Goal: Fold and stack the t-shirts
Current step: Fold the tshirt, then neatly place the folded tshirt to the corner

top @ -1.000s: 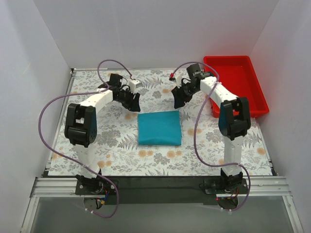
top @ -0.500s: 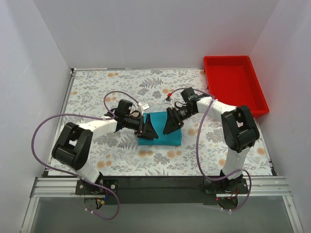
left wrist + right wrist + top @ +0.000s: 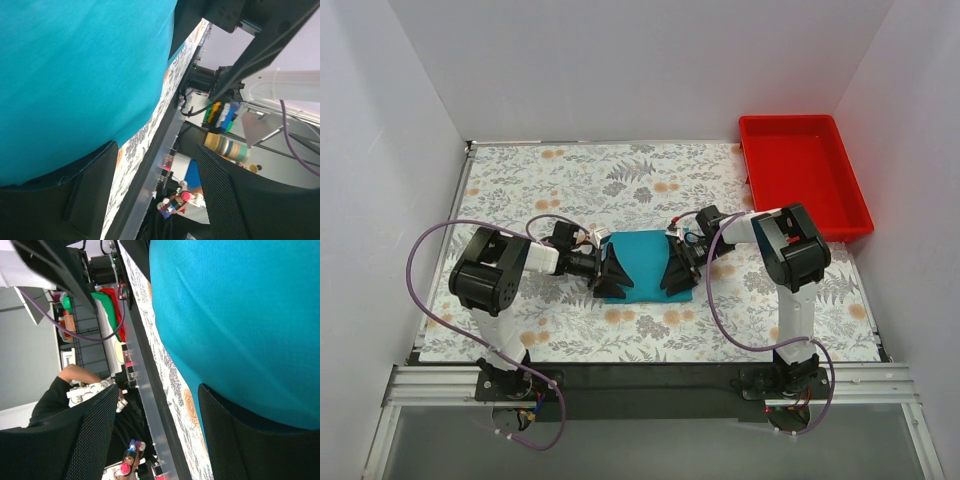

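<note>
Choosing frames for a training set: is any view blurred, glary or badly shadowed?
Top external view: sharp and evenly lit, with only soft shadows beside the folded teal-blue t-shirt. Left wrist view: tilted, the cloth very close and fairly featureless, no glare on it. Right wrist view: also tilted, the fabric weave visible, no glare on it.

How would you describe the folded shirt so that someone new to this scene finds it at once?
On the table with the flowered cover, look at the middle, between the left gripper and the right gripper. There lies the shirt, folded into a flat square. It is the only plain teal cloth; the red tray at the far right corner is rigid.
</note>
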Robot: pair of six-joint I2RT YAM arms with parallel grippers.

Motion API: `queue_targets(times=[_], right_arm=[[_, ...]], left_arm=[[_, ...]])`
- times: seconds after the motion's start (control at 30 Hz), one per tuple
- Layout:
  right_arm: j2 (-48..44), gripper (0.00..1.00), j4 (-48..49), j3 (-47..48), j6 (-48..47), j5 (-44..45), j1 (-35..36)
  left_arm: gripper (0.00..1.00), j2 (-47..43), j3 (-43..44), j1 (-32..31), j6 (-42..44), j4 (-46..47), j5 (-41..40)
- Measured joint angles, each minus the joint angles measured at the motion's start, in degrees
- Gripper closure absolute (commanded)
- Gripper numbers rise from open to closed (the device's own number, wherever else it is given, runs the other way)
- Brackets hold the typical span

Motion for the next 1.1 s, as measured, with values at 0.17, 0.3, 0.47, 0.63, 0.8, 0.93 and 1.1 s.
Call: queue_targets(times=[0.17,0.3,0.47,0.63,0.8,0.93,1.1], right_arm=[[-0.87,0.28,1.16,-2.62,-1.4,-1.29,-1.66],[-3.56,0.3,0.0,-5.35,-4.24,0.94,-2.97],[-8.66,0.31,-4.39,-6.01,-8.26,7.85,-4.39],[-20.35,0.26,-8.13,-4.46,-13.14,17.2,-5.62],[-32.89,0.23,-8.39,-1.6,-16.28,24.87,-6.45],[-35.28,0.19,-8.7,-1.36,-16.5,30.29,-7.5],[-35.1,0.05,-9.11,-2.1,-16.15,34.73,-9.94]], left_arm=[[0.37,-0.02,-2.23,2.45,0.72,1.2,2.62],[0.37,-1.42,-4.13,3.48,1.36,1.79,2.89],[0.37,-6.88,-4.31,5.4,3.93,-5.35,-1.49],[0.23,-22.27,2.56,6.25,8.2,-16.7,-14.53],[0.12,-30.69,13.42,-4.76,10.32,-20.24,-36.22],[0.11,-25.33,15.89,-18.36,7.65,-22.97,-53.44],[0.11,-9.57,21.86,-28.09,5.33,-26.18,-69.13]])
